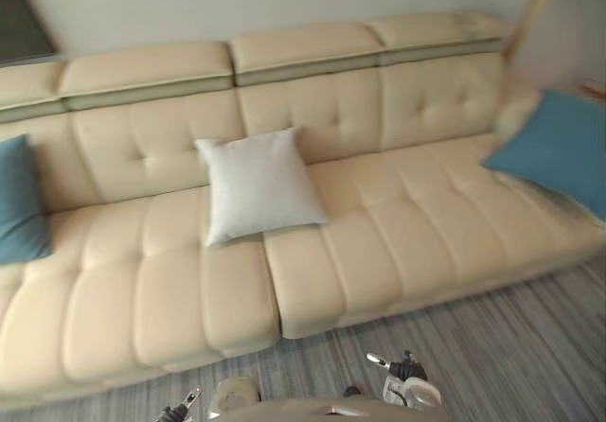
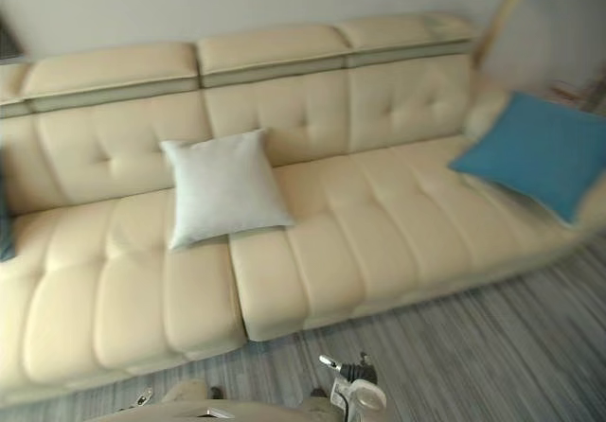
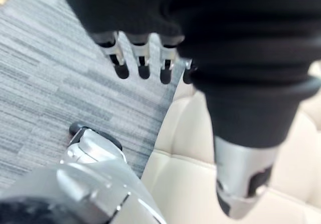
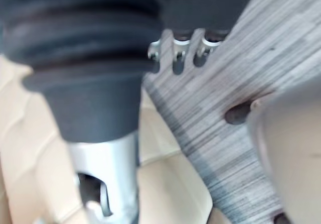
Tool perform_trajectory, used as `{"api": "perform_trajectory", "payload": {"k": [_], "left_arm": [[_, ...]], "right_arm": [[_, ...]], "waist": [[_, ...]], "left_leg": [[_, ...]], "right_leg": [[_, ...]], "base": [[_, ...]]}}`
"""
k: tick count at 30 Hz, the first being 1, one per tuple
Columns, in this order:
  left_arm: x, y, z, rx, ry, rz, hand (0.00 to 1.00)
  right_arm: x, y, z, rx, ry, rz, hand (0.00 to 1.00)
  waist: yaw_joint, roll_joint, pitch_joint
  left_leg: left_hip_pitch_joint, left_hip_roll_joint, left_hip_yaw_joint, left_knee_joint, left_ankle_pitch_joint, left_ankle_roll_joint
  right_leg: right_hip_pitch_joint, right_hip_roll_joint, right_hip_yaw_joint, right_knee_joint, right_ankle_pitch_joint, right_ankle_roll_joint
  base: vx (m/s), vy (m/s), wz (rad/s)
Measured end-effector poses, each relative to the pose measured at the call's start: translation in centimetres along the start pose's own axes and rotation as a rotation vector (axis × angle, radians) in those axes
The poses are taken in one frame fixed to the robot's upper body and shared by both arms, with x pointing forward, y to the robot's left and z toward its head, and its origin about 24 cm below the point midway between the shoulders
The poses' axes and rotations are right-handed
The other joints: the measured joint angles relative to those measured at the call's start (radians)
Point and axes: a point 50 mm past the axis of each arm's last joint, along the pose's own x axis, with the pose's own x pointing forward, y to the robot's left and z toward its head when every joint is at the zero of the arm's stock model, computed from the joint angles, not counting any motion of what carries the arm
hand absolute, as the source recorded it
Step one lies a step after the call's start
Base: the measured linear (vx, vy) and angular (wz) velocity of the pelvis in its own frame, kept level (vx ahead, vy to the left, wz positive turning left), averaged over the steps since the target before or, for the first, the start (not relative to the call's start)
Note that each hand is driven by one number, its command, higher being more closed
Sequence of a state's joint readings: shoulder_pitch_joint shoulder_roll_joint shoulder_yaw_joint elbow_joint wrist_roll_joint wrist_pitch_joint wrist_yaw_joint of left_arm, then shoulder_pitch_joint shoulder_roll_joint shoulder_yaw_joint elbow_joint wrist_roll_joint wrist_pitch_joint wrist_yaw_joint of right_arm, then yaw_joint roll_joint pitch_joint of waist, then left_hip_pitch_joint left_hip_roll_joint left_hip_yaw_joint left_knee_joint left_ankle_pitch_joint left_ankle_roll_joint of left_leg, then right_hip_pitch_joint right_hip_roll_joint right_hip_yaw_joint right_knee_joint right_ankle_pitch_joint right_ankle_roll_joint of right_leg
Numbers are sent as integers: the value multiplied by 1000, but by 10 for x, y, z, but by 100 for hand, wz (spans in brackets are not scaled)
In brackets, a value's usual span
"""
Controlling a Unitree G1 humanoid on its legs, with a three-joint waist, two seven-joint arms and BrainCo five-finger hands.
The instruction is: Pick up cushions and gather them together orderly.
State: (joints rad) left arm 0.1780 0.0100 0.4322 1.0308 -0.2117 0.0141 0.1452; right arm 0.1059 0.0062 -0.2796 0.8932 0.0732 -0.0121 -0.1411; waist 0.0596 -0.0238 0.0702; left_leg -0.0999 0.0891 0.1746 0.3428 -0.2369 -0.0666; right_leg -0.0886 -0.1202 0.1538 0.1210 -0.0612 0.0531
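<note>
Three cushions lie on the cream sofa (image 1: 426, 214): one white cushion (image 1: 258, 187) at the middle, leaning on the backrest across the seam between two seats, one blue cushion (image 1: 554, 148) at the right end, and a second blue cushion (image 1: 19, 200) at the left end. The right eye view cuts that left one to a sliver. The wrist views show the left robot hand (image 3: 235, 83) and right robot hand (image 4: 95, 83), fingers relaxed and empty, over the grey carpet (image 1: 492, 346) by the sofa's near edge.
</note>
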Motion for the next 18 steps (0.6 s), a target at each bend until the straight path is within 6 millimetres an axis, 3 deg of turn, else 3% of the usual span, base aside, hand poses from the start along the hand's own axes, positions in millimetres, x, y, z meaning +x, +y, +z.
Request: {"api": "perform_trajectory", "payload": {"k": [1, 2, 3, 8, 10, 12, 13, 15, 16, 17, 18], "left_arm": [[1, 3, 2, 5, -7, 8, 0], [1, 4, 5, 27, -12, 7, 0], [1, 4, 5, 33, -12, 7, 0], [1, -4, 5, 138, -18, -17, 0], [1, -12, 4, 155, -12, -36, 0], [0, -21, 5, 168, -18, -58, 0], [0, -21, 5, 171, -22, -61, 0], [-2, -34, 4, 207, -37, -104, 0], [-3, -35, 3, 217, -39, -110, 0], [-3, -34, 3, 225, -42, -108, 0], [-2, -33, 5, 235, -46, -106, 0]], "right_arm": [[-2, 3, -5, 8, 14, 6, 0], [-2, 5, -5, 12, 16, 9, 0], [-2, 4, -5, 12, 16, 8, 0], [0, 3, 0, 5, 0, 6, 0], [3, 2, 10, -8, -24, 6, 0], [5, 10, 18, -35, -43, 34, 0], [5, 12, 20, -38, -48, 39, 0], [10, 1, 32, -45, -75, 11, 0], [10, -1, 31, -50, -72, 7, 0], [10, -2, 29, -54, -63, 4, 0], [11, -2, 28, -65, -57, 2, 0]], "waist": [[-8, -18, -16], [-17, -23, -18], [-17, -22, -18], [-20, 4, -22], [-19, 29, -21], [-7, 56, -17], [-8, 60, -14], [-30, 110, 13], [-27, 109, 11], [-24, 101, 8], [-24, 98, 6]], "left_leg": [[3, -4, 26, -19, -1, 2], [17, -6, 58, -36, -2, 3], [24, -6, 70, -44, -2, 3], [93, 2, 203, -111, 16, 16], [110, 13, 255, -120, 20, 18], [138, 39, 323, -140, 24, 23], [156, 41, 354, -149, 24, 23], [232, 54, 433, -185, 30, 11], [252, 43, 449, -193, 31, 7], [265, 38, 458, -203, 32, -2], [275, 45, 452, -204, 31, -8]], "right_leg": [[-16, -3, 7, -18, 40, -14], [-24, 2, 4, -34, 90, -13], [-26, 4, 4, -41, 98, -16], [-68, 56, 87, -75, 165, 2], [-101, 83, 63, -91, 213, -6], [-123, 117, -143, -124, 274, -82], [-115, 105, -265, -120, 215, -150], [-121, 20, -641, 39, 44, -212], [-118, -4, -694, 65, 39, -203], [-116, -6, -695, 79, 61, -163], [-129, 21, -651, 76, 62, -140]], "base": [[-23, 111, -112], [5, 62, -100], [21, 67, -102], [76, 33, -100], [122, -24, -124], [92, -92, -161], [71, -151, -132], [23, -104, -105], [24, -92, -108], [27, -176, -102], [43, -206, -107]]}}
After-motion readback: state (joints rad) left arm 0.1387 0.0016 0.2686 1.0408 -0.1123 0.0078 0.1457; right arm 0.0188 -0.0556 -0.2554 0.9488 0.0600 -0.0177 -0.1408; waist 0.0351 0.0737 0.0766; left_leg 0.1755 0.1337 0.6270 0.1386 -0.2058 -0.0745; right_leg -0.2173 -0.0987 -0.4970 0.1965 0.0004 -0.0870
